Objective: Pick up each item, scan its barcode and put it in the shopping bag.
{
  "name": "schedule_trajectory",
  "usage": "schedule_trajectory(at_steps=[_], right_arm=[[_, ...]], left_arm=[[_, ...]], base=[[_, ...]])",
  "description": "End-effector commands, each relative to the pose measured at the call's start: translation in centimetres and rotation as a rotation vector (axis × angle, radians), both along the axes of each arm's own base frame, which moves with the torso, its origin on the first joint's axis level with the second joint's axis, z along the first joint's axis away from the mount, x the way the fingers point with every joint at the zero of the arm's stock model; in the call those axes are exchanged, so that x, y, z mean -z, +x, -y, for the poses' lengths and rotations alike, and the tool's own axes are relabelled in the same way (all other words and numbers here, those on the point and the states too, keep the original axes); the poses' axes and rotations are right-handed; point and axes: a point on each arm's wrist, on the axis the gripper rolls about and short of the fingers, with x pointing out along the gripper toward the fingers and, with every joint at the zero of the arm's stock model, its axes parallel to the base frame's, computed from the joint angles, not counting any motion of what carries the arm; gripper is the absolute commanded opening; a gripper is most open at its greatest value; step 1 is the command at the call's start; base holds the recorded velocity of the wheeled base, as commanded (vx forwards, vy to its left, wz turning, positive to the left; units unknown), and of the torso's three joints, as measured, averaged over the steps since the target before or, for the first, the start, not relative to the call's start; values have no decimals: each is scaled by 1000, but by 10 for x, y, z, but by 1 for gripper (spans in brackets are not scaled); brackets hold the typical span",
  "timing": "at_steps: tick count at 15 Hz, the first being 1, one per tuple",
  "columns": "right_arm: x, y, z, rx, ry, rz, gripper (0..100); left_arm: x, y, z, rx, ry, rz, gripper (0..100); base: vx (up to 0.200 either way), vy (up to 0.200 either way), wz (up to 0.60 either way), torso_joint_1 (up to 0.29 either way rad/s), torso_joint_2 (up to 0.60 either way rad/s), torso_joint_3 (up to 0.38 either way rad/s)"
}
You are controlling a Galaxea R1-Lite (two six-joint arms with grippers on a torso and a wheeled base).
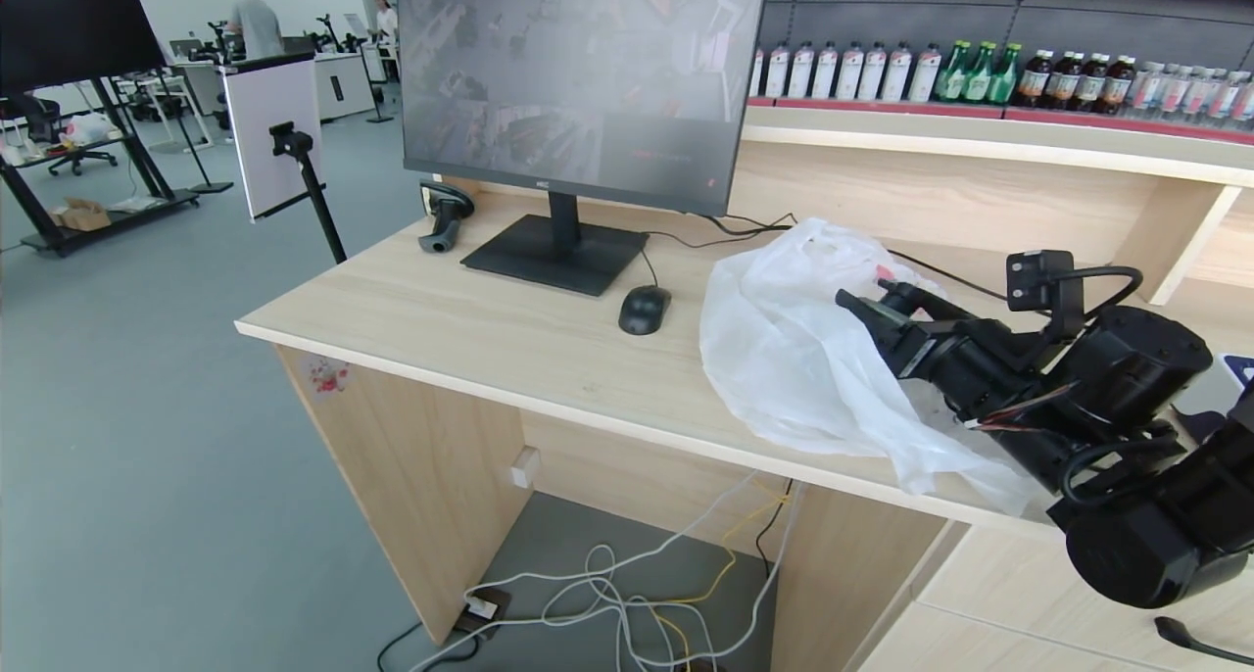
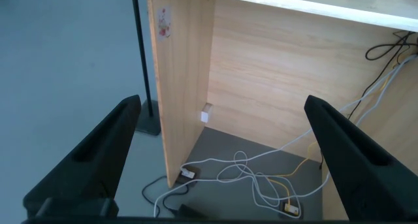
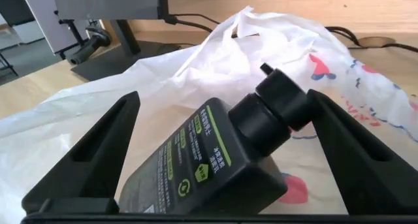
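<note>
My right gripper (image 3: 222,106) is open around a black bottle (image 3: 209,159) with a green-and-white label and a black cap (image 3: 277,96). The bottle lies tilted on the crumpled white shopping bag (image 3: 196,67). In the head view the right gripper (image 1: 867,295) is over the bag (image 1: 794,359) at the right of the wooden counter (image 1: 441,310). A black barcode scanner (image 1: 443,217) stands at the counter's back left, also seen as the scanner (image 3: 88,44) in the right wrist view. My left gripper (image 2: 222,103) hangs open below counter height, holding nothing.
A monitor (image 1: 578,74) on a black stand and a mouse (image 1: 644,310) sit mid-counter, with cables trailing behind. Shelves of bottles (image 1: 980,72) line the back wall. Loose cables (image 2: 261,178) lie on the floor under the counter. A tripod pole (image 1: 318,197) stands to the counter's left.
</note>
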Motion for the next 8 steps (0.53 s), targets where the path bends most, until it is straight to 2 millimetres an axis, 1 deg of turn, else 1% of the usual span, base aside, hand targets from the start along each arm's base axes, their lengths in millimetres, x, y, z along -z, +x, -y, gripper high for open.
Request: schedule_trajectory(at_steps=[1,3,6,8], right_arm=[[-8,-2,3,10,-27,36,100],[-10,-6,5,30,-93,63,100],[-14,-8,5,34,-134,89,100],[-19,-13,5,36,-140,104,100]], left_arm=[[0,0,0,0,0,1,100],[0,0,0,0,0,1,100],[0,0,0,0,0,1,100],[0,0,0,0,0,1,100]], base=[[0,0,0,0,0,0],[0,0,0,0,0,0],[0,0,0,0,0,0],[0,0,0,0,0,0]])
